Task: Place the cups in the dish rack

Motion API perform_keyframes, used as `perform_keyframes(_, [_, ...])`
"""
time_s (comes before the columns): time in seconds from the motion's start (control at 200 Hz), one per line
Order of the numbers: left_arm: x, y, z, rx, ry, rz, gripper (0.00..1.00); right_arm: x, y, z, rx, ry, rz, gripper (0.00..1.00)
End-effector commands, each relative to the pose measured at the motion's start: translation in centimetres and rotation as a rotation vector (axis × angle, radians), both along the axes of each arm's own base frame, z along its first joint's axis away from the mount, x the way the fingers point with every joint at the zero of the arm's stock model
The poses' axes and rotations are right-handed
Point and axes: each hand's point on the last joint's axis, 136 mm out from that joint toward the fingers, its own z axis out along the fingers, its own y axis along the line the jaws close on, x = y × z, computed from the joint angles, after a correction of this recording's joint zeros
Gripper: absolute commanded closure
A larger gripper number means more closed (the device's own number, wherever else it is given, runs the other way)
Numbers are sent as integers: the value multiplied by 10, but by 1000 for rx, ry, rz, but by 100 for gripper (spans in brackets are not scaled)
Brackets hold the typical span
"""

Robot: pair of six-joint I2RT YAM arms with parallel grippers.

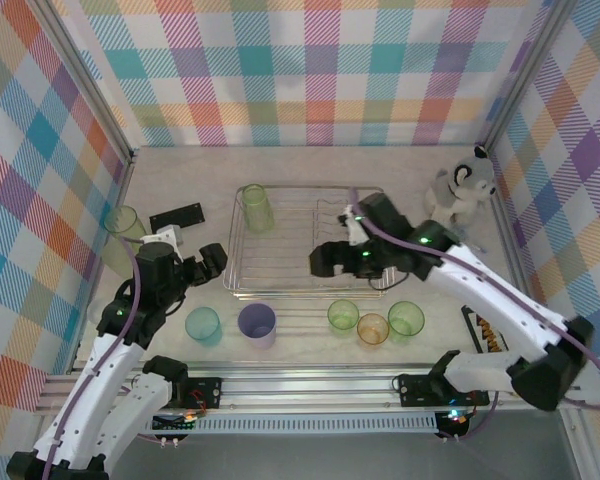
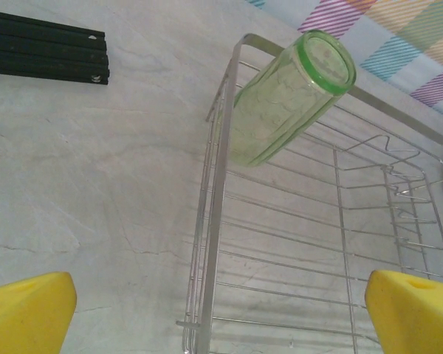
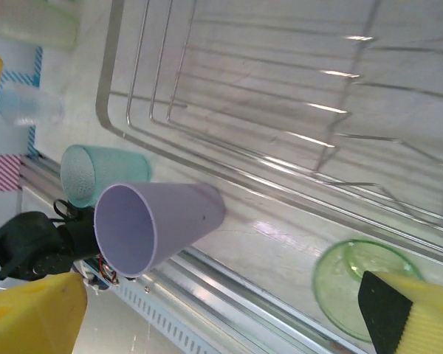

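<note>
Green cup in the dish rack; right gripper apparently empty

The left arm is angling far and rightward from its near-left base with the left gripper gaping wide, while the right arm is bending leftward, the right gripper likewise standing open.

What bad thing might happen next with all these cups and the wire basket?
1. The small translucent orange cup sits close between two green translucent cups. The open right gripper might knock a neighbour over when reaching in.
2. The pale green tumbler stands at the corner of the silver wire dish rack. A bump might topple it.
</note>
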Motion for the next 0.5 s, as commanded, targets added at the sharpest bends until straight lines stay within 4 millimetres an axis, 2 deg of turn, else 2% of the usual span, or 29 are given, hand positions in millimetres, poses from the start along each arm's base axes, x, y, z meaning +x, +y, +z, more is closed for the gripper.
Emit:
perform_keyframes(0.0, [-3,-2,10,-9,-14,-19,0,2,28,2,-28,-29,22,5])
perform_keyframes(0.165, [-8,2,8,17,-5,-14,0,-16,67,-20,-79,-1,136,9])
perform_keyframes(0.495, [-17,8,-7,20,33,15,0,-40,109,-50,-205,23,271,21])
